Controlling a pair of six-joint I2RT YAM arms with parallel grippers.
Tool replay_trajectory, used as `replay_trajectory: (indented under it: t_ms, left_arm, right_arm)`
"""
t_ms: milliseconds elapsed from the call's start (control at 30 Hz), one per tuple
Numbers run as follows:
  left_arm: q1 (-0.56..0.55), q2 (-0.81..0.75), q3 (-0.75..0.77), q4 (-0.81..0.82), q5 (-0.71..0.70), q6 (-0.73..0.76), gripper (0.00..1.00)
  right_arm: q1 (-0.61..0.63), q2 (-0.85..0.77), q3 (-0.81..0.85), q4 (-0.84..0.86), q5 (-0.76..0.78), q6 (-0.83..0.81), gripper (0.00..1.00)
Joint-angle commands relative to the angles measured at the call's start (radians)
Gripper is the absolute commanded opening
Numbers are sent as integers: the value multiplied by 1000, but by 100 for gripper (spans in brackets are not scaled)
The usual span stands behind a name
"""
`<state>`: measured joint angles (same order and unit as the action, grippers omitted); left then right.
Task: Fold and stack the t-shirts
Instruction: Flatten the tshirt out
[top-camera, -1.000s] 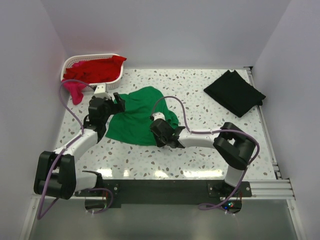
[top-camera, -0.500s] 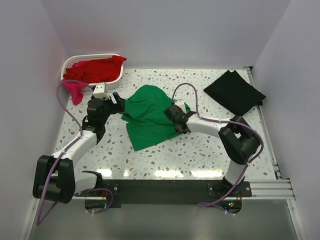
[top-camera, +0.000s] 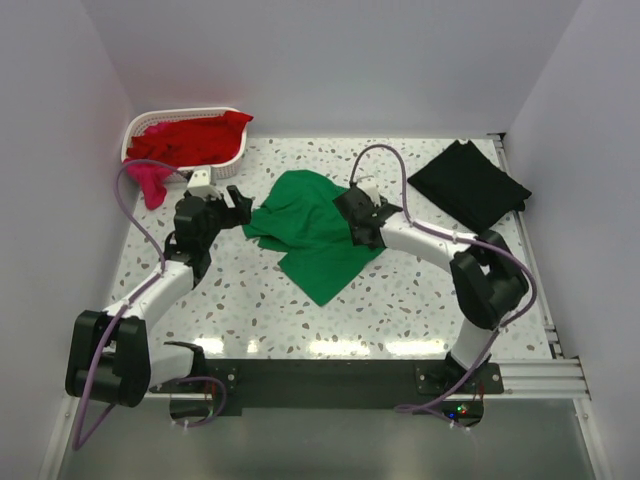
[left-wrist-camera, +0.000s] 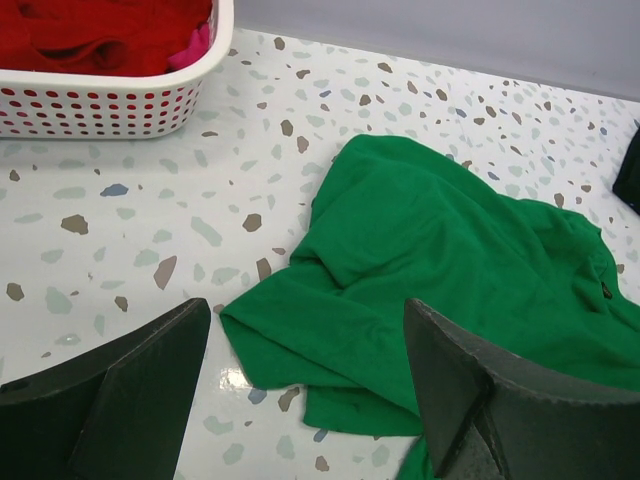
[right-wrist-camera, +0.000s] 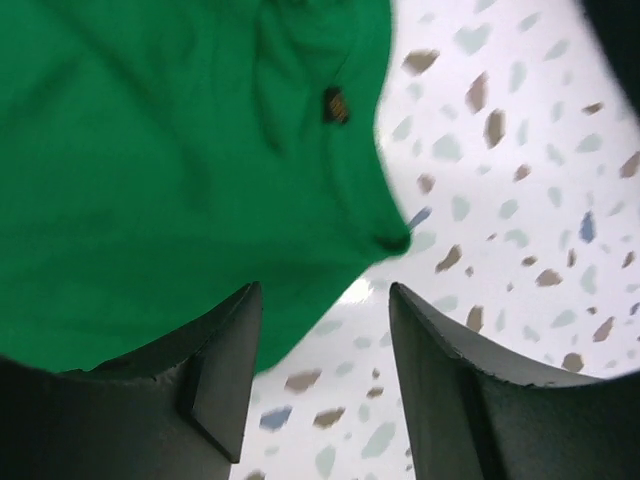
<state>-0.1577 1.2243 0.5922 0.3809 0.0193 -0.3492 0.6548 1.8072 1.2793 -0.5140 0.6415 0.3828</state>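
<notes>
We find the green t-shirt (top-camera: 315, 235) crumpled mid-table between the two grippers, one corner spread toward the near edge. The left gripper (left-wrist-camera: 305, 370) stands just left of it, jaws wide with nothing between them. The right gripper (right-wrist-camera: 325, 330) is at the shirt's right edge, jaws parted and empty over bare table (right-wrist-camera: 480, 200). We judge the cloth light, limp and quick to bunch (it will sag wherever unsupported), so an edge pinch suits it best: the rumpled left hem for the left arm, and the collar by the small dark label (right-wrist-camera: 335, 103) for the right. The black t-shirt (top-camera: 468, 185) lies flat at far right.
</notes>
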Motion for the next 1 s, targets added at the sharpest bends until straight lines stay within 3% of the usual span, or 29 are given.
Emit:
replay_trajectory:
  t_ms: [0, 233, 433, 667, 967]
  left_arm:
    - [1, 0, 4, 53, 10, -7, 83]
    - [1, 24, 18, 47, 21, -7, 83]
    - [1, 15, 15, 46, 22, -7, 83]
    - [1, 6, 12, 44, 22, -8, 83]
    - [1, 1, 12, 42, 16, -7, 84]
  right_arm:
    - [90, -132, -124, 37, -141, 25, 58]
    - [297, -220, -261, 140, -400, 143, 49]
    - [413, -171, -258, 156, -390, 229, 48]
    - [437, -117, -262, 200, -428, 258, 48]
    - [447, -52, -236, 125, -336, 283, 46]
